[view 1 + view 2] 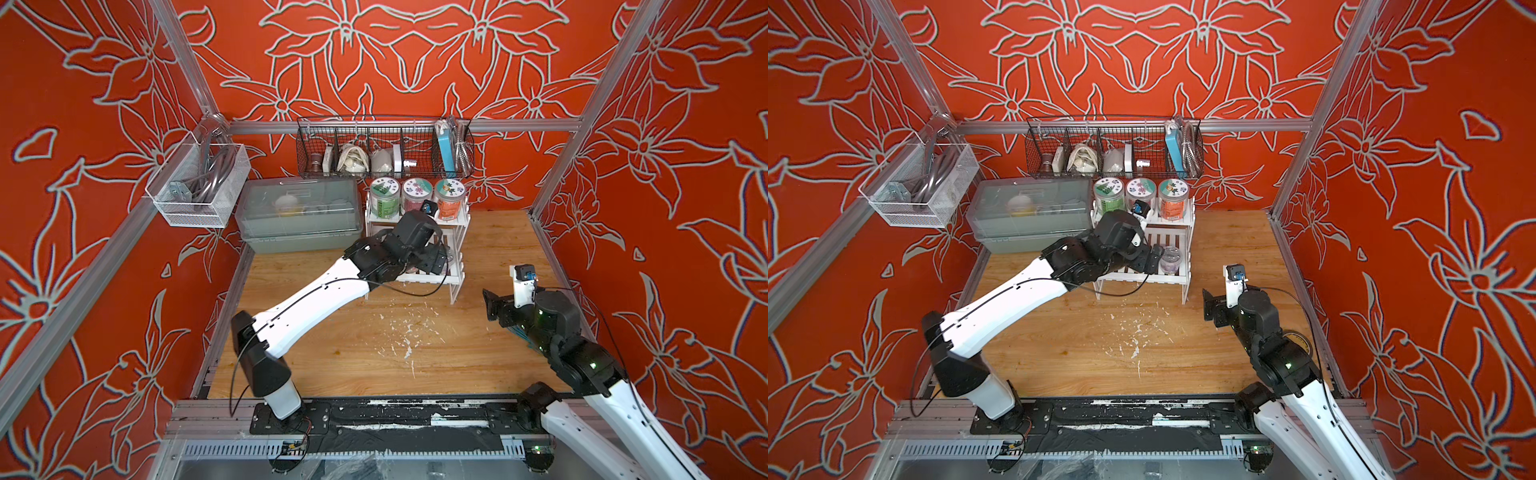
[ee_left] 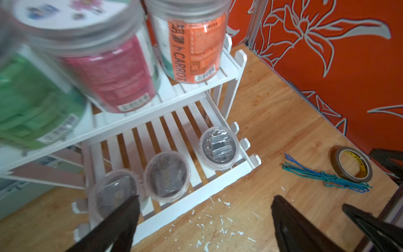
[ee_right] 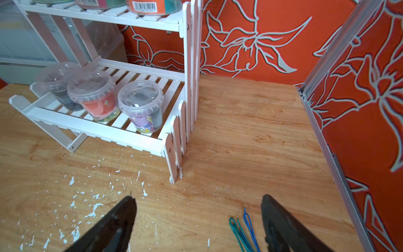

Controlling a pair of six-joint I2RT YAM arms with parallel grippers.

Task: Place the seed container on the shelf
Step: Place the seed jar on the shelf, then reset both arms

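Observation:
The white two-tier shelf (image 1: 456, 253) (image 1: 1167, 239) stands at the back of the wooden table. Three small clear seed containers stand in a row on its lower tier (image 2: 218, 186) (image 3: 98, 131): one (image 2: 219, 148) (image 3: 140, 104) by the side panel, one (image 2: 166, 175) in the middle, one (image 2: 111, 189) at the far end. My left gripper (image 2: 205, 197) (image 1: 1152, 258) is open just in front of the lower rail. One of its fingers crosses in front of the end container and nothing is between the jaws. My right gripper (image 3: 198, 197) (image 1: 490, 303) hangs open over bare table, right of the shelf.
Three tall jars, green (image 1: 384, 197), pink (image 1: 415, 195) and orange (image 1: 449, 197), fill the top tier. A grey lidded box (image 1: 297, 214) sits left of the shelf, under a black wire basket (image 1: 384, 147). A tape roll (image 2: 351, 164) and blue-green cords (image 3: 242, 231) lie near the right arm.

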